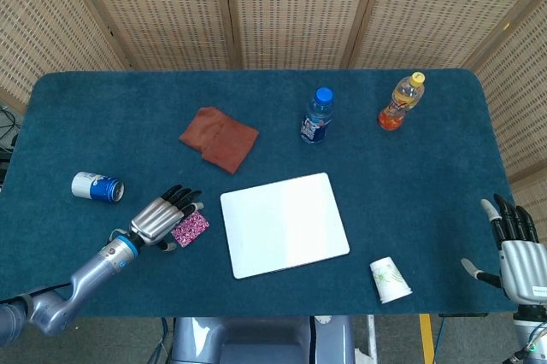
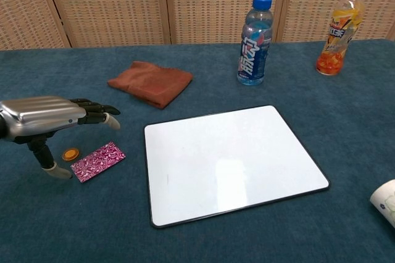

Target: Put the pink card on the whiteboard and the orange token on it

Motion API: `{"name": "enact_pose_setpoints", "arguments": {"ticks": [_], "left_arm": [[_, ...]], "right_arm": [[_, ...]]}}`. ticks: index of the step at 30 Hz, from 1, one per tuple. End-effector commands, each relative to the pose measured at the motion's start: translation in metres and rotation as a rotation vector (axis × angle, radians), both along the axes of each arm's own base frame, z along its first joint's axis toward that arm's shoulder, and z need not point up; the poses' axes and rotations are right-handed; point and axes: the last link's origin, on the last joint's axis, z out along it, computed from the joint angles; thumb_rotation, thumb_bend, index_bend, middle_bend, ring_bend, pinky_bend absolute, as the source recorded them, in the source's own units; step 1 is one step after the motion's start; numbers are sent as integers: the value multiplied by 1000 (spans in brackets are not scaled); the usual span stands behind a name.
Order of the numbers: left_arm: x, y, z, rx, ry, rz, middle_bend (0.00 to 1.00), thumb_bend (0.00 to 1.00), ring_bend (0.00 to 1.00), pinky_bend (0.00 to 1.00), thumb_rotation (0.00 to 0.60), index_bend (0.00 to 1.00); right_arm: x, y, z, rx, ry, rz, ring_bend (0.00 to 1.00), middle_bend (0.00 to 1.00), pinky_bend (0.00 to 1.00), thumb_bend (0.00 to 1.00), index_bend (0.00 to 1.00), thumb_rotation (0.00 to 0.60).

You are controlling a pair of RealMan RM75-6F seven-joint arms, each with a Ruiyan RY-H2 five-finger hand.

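The pink patterned card (image 2: pixel 97 161) lies flat on the blue cloth left of the whiteboard (image 2: pixel 228 161); the head view shows the card (image 1: pixel 193 227) partly under my fingers and the whiteboard (image 1: pixel 284 224) at mid table. A small orange token (image 2: pixel 70 153) sits just left of the card; in the head view my hand hides it. My left hand (image 2: pixel 46 118) hovers over token and card, fingers spread and holding nothing, seen from above as the left hand (image 1: pixel 162 217). My right hand (image 1: pixel 516 253) stays open at the table's right front corner, far from everything.
A folded brown cloth (image 1: pixel 219 138) lies behind the card. A blue-capped bottle (image 1: pixel 317 115) and an orange drink bottle (image 1: pixel 402 101) stand at the back. A blue can (image 1: pixel 97 187) lies at far left, and a tipped paper cup (image 1: pixel 391 279) is near the front right.
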Motion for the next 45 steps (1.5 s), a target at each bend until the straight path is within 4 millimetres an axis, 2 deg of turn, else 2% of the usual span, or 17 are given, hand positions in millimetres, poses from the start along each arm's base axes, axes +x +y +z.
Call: {"name": "enact_pose_setpoints", "arguments": {"ticks": [1, 10, 25, 28, 32, 38, 41, 45], "left_arm": [[0, 1, -4, -5, 11, 4, 0, 0, 0, 0, 600, 141], [-4, 0, -15, -19, 34, 13, 0, 0, 0, 0, 600, 152], [-3, 3, -21, -18, 44, 23, 0, 0, 0, 0, 600, 174], [-2, 4, -23, -21, 47, 26, 0, 0, 0, 0, 600, 223], [-2, 5, -24, -23, 51, 33, 0, 14, 0, 0, 600, 362], [-4, 4, -21, -17, 57, 38, 0, 59, 0, 0, 600, 518], [-4, 4, -20, -12, 57, 39, 0, 80, 0, 0, 600, 568], [-6, 4, -18, -9, 63, 40, 0, 91, 0, 0, 600, 581]], "right_arm": [[0, 0, 0, 0, -1, -1, 0, 0, 0, 53, 32, 600], [0, 0, 0, 0, -5, -4, 0, 0, 0, 53, 32, 600], [-1, 1, 0, 2, -8, -7, 0, 0, 0, 53, 32, 600], [-1, 1, 0, 3, -9, -8, 0, 0, 0, 53, 32, 600], [-1, 1, 0, 3, -10, -8, 0, 0, 0, 51, 32, 600], [-1, 1, 1, 5, -12, -9, 0, 0, 0, 53, 32, 600], [-1, 1, 0, 5, -12, -9, 0, 0, 0, 51, 32, 600], [-1, 1, 0, 5, -12, -10, 0, 0, 0, 53, 32, 600]]}}
